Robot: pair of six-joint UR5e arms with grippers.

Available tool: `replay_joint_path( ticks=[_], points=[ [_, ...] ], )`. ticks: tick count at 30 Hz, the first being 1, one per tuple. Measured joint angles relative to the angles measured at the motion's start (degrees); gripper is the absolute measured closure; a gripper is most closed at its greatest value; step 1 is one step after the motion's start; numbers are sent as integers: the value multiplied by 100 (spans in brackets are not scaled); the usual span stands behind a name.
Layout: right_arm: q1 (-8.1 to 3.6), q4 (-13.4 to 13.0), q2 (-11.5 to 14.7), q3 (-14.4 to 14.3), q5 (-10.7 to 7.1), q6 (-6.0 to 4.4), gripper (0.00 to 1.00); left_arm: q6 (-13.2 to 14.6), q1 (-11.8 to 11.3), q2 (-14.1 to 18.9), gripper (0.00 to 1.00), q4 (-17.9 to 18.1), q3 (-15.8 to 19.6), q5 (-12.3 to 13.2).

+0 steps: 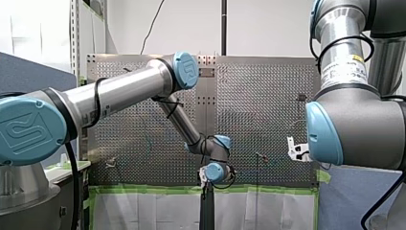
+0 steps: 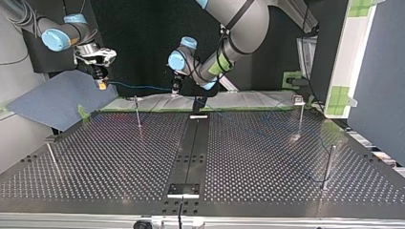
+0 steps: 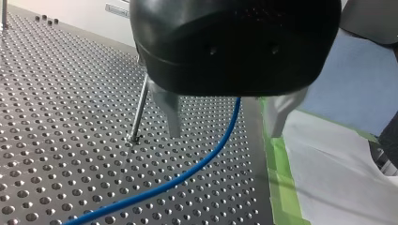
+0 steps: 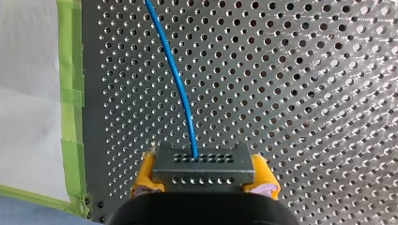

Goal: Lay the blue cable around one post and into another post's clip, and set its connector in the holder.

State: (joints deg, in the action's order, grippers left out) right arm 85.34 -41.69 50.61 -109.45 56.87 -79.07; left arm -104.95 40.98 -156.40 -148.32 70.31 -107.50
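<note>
Perforated table [image 2: 119, 157], top view: clock set on its surface, 12 at the far edge.
A black strip [image 2: 191, 148] runs from 12 to 6 through the centre, with a pale plate [image 2: 198, 116] at its 12 end and another [image 2: 183, 190] at its 6 end. Thin posts stand upright at 11 [image 2: 138, 113], 1 [image 2: 300, 119], 4 [image 2: 327, 166] and 9 [image 2: 51, 157]. Green tape [image 2: 157, 110] borders the 12 edge, with a white sheet [image 2: 157, 101] just beyond it. In the left wrist view the blue cable [image 3: 187, 171] crosses the holes near one post's foot; contact cannot be told.
</note>
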Motion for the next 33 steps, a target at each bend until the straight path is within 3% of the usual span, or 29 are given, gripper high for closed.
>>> replay_joint_path(
  ticks=[1,2,3,5,6,8,13,17,27,33],
  points=[
    [-1,-1,0,0,1,-1,100,2,0,0,39,1,0,-1],
    [-1,-3,0,0,0,-3,100,3,0,0,57,2,0,-1],
    [-1,-4,1,-1,0,-5,100,6,0,0,57,2,0,-2],
    [-3,-6,0,-1,0,-10,100,8,2,0,75,3,-3,2],
    [-3,-6,0,-1,0,-10,100,8,5,1,75,3,-3,6],
    [-3,-7,0,-2,0,-12,100,9,13,1,85,3,-4,13],
    [1,-7,1,-3,0,-13,100,12,25,1,88,5,-6,96],
    [4,-7,3,-3,0,-14,100,12,26,1,100,10,-6,116],
    [1,2,2,-2,6,-21,100,17,27,1,100,53,-4,195],
    [-3,-3,-1,1,8,-91,100,62,64,1,100,74,-12,210]
  ],
)
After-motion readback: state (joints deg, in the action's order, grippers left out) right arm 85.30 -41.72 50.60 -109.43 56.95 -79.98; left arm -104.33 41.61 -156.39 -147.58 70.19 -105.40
